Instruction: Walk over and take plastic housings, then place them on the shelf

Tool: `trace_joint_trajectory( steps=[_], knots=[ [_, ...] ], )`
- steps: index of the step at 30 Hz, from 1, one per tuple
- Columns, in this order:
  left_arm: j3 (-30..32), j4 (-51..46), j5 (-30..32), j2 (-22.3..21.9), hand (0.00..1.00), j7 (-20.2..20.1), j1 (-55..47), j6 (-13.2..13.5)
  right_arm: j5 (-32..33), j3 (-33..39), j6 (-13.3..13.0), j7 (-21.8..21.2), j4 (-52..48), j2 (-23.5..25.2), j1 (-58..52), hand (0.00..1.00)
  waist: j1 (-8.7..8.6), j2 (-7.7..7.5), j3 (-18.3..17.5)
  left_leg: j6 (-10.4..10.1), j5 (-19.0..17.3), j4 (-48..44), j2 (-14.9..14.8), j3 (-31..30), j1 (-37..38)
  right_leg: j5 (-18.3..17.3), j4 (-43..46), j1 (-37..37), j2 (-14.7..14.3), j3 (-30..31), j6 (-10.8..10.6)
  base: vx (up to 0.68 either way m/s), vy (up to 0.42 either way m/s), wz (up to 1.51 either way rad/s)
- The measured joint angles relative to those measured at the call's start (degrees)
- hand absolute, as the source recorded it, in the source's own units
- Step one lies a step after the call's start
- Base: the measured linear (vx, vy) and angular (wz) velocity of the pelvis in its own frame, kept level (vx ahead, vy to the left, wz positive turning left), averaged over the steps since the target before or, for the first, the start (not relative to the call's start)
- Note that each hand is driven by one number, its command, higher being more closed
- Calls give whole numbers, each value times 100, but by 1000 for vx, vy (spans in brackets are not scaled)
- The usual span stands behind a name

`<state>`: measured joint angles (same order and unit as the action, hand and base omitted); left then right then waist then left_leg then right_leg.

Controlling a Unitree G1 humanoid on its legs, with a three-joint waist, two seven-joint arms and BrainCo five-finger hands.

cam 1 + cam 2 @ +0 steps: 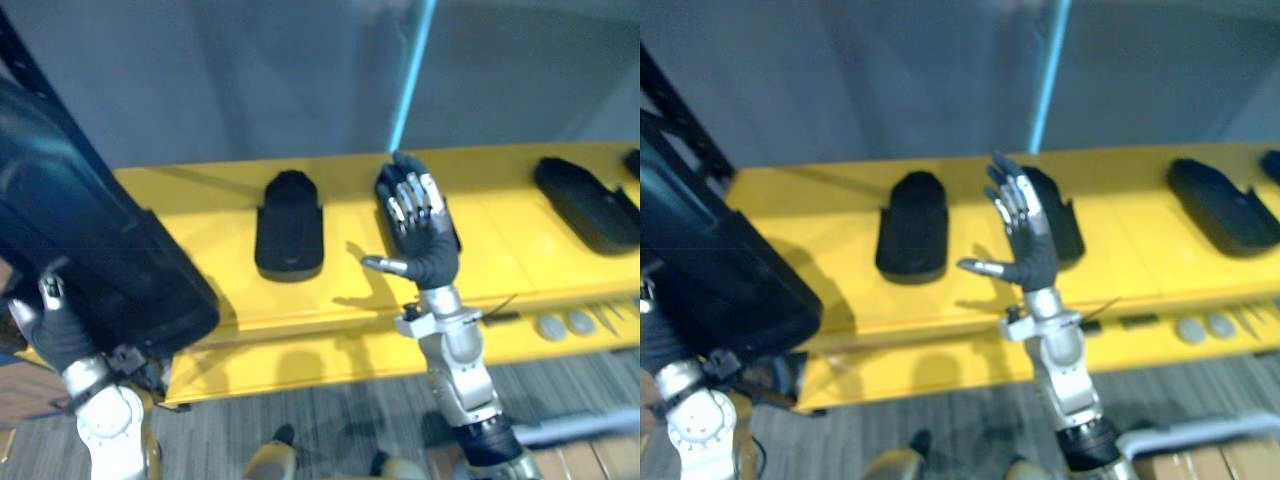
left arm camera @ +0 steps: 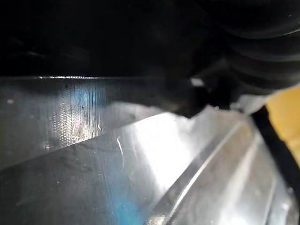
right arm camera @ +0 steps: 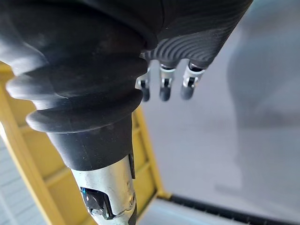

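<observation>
A large black housing (image 1: 90,250) rested on the left hand (image 1: 55,325), its grip impossible to tell, while the right hand (image 1: 420,230) spread open over a shelved housing (image 1: 1068,228); placing seemingly came next, needing bare yellow shelf (image 1: 500,235) beside it.

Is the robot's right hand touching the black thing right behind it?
Cannot tell. In the right eye view the open right hand overlaps the middle housing, hiding any gap between them. The left eye view overlaps them too.

right hand (image 3: 201,28) | fingers (image 3: 165,88) relaxed, holding nothing | yellow shelf (image 3: 40,187) beside
</observation>
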<state>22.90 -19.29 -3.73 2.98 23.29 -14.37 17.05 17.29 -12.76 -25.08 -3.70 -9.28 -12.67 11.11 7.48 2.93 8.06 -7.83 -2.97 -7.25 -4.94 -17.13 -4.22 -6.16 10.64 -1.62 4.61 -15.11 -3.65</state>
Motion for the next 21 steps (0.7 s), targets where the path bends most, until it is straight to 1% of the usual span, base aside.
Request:
trace_joint_trajectory(
  steps=[1,2,4,5,6,7,8,9,10,12,13,14,15,16,17,18,20,21],
  knots=[
    [-1,-11,33,2,100,-91,8,1,0,214,93,22,-12,-153,-15,0,-44,49,-32,12,117,107,-70,406,18,-1,-52,-122,-28,-241,0,231,-178,92],
    [-16,-34,44,9,100,-197,34,2,3,547,146,46,-75,-257,-91,0,-49,60,-39,29,267,218,-90,712,44,-1,-74,-204,-15,-387,1,203,-150,81],
    [-25,-39,207,44,100,-249,81,4,4,1027,179,139,-279,-306,-258,0,-50,56,-37,80,352,412,-105,892,164,-1,-125,-323,-2,-473,0,153,-54,41],
    [-23,-35,274,127,100,-294,91,3,12,1430,183,170,-481,-299,-421,0,-50,41,-37,82,365,526,-94,930,283,-5,-154,-411,24,-493,1,141,13,11],
    [25,-23,357,244,100,-381,92,-4,56,1771,181,216,-688,-300,-598,0,-73,-10,-53,85,363,555,-48,1009,366,-6,-190,-468,75,-486,0,97,38,-5],
    [78,-17,406,320,100,-411,93,-5,57,1912,181,249,-786,-299,-686,0,-98,-42,-72,87,363,584,-23,1040,401,-7,-216,-490,104,-480,-1,79,59,-13],
    [169,29,463,480,100,-459,108,-7,56,2134,180,267,-903,-291,-812,0,-181,-89,-100,108,363,632,12,1101,437,-13,-258,-520,144,-469,-8,57,67,-22],
    [324,196,484,787,100,-571,193,-21,55,2474,181,315,-1029,-262,-1024,0,-267,-154,-137,148,390,734,61,1220,523,-16,-304,-524,203,-386,-13,44,67,-26],
    [401,293,488,906,100,-623,242,-51,62,2583,184,351,-1041,-247,-1107,0,-310,-187,-158,165,399,772,77,1300,549,-23,-325,-516,228,-343,-24,12,63,-40],
    [678,825,548,1328,100,-836,481,-181,186,2992,311,417,-1039,-175,-1406,0,-479,-234,-198,253,421,927,151,1534,710,-71,-348,-502,317,-181,-97,-41,58,-44],
    [724,987,608,1427,100,-900,530,-252,234,3087,328,427,-1038,-172,-1497,0,-523,-212,-206,284,420,983,150,1628,722,-70,-333,-483,333,-158,-99,-74,46,-45],
    [799,1368,657,1656,100,-1010,571,-366,296,3255,377,447,-1036,-169,-1657,0,-594,-166,-266,334,422,1059,158,1781,740,-61,-321,-385,352,-34,-121,-57,46,-40],
    [810,1586,656,1790,100,-1039,584,-408,351,3331,388,451,-1036,-169,-1728,0,-649,-146,-305,347,433,1094,160,1851,740,-45,-325,-324,357,34,-147,-31,62,-53],
    [835,2040,656,2061,100,-1106,657,-526,455,3483,426,456,-1025,-162,-1841,0,-708,-95,-354,348,471,1153,162,2014,751,-14,-316,-232,367,158,-175,6,71,-50],
    [835,2543,654,2337,100,-1168,816,-629,496,3628,462,460,-1001,-144,-1971,0,-813,-73,-353,343,496,1180,173,2109,821,35,-321,-202,371,263,-189,12,49,-44],
    [846,2789,650,2476,100,-1227,905,-677,505,3669,487,464,-969,-137,-2037,0,-848,-66,-360,344,496,1180,177,2149,824,43,-320,-184,373,296,-198,3,40,-41],
    [845,3754,633,3068,100,-1476,1359,-863,502,3788,539,488,-812,-124,-2259,0,-932,-78,-368,345,496,1180,194,2351,823,113,-332,-63,361,504,-208,-14,36,-39],
    [844,4005,633,3226,100,-1554,1488,-893,500,3813,544,501,-744,-117,-2279,0,-965,-86,-363,346,496,1180,194,2383,817,126,-332,-36,346,545,-212,-14,15,-30]
  ],
)
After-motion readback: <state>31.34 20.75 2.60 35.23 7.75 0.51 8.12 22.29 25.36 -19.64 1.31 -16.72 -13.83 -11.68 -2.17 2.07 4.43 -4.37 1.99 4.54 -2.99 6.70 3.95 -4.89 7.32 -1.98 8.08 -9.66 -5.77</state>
